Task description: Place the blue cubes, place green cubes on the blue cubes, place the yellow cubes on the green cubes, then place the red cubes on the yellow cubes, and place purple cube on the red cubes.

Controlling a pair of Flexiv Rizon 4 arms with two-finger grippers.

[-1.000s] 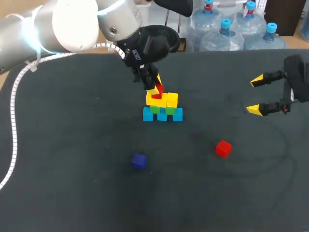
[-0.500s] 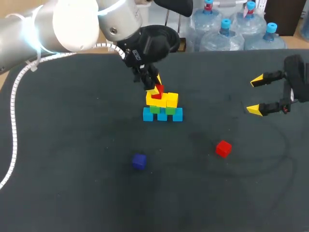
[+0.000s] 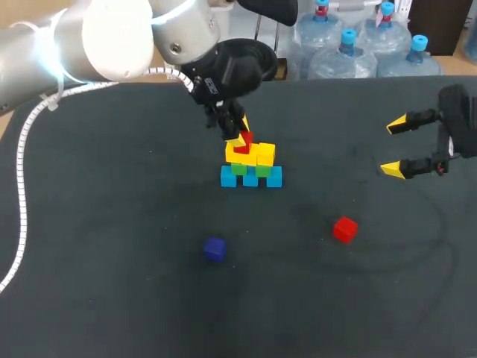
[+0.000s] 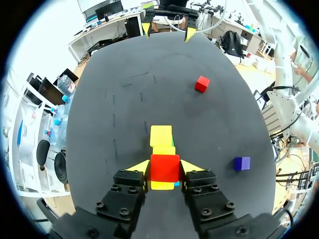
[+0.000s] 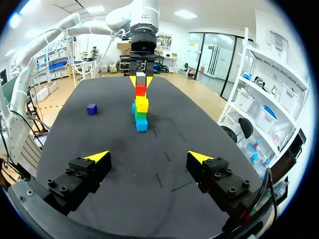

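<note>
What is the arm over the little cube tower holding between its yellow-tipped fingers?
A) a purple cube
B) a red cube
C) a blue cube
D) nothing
B: the left gripper has both fingers pressed against a red cube from two sides, just above the yellow cubes of the stack.

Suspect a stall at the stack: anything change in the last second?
Nothing visibly changed. The left tool stays shut on the red cube over the yellow cubes; the right tool stays open, off to the side; the loose red cube and the purple cube lie where they were.
</note>
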